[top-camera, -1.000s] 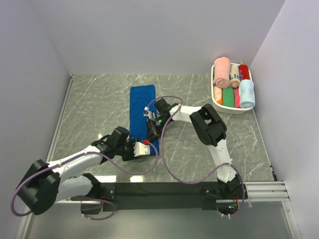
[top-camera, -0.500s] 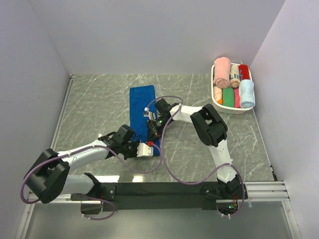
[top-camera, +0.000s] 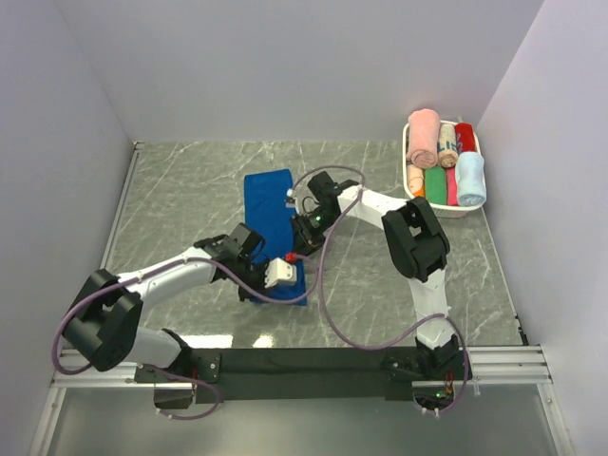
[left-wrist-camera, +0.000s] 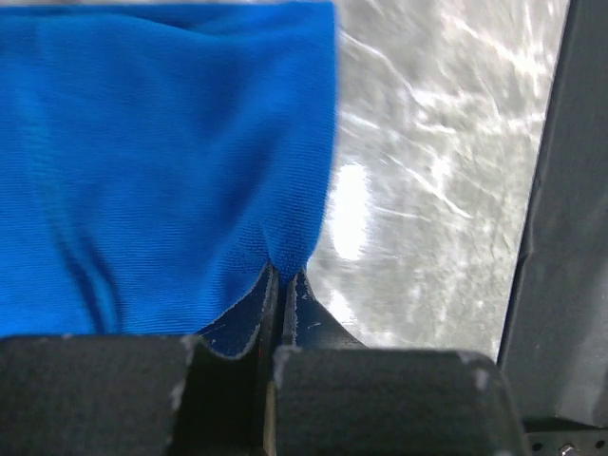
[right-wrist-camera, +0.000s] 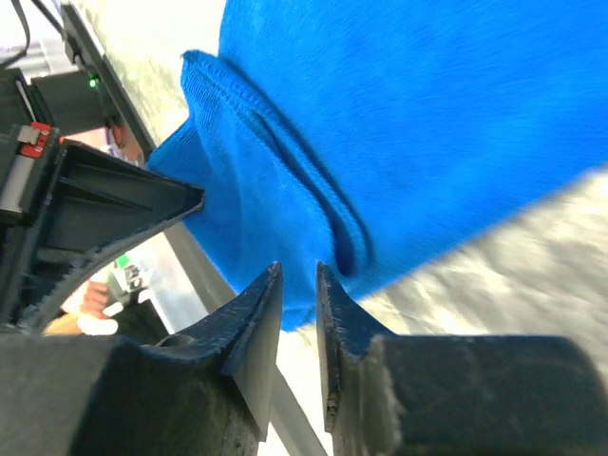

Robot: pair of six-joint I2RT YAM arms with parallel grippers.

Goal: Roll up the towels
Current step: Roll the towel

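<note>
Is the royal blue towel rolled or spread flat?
Spread flat: the royal blue towel lies unrolled, with the left tool pinching its near edge.

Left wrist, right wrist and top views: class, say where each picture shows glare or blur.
Left wrist view: a white glare patch on the table beside the towel, marble veins smeared. Right wrist view: the hem stitching is fairly sharp, the table at lower right streaked with blur. Top view: two glare patches on the table's near edge, left of centre, sharp throughout.

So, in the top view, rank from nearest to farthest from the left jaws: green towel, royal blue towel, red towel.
1. royal blue towel: pinched in the left jaws, centre table.
2. green towel: in the basket, near side.
3. red towel: basket's far right corner.
</note>
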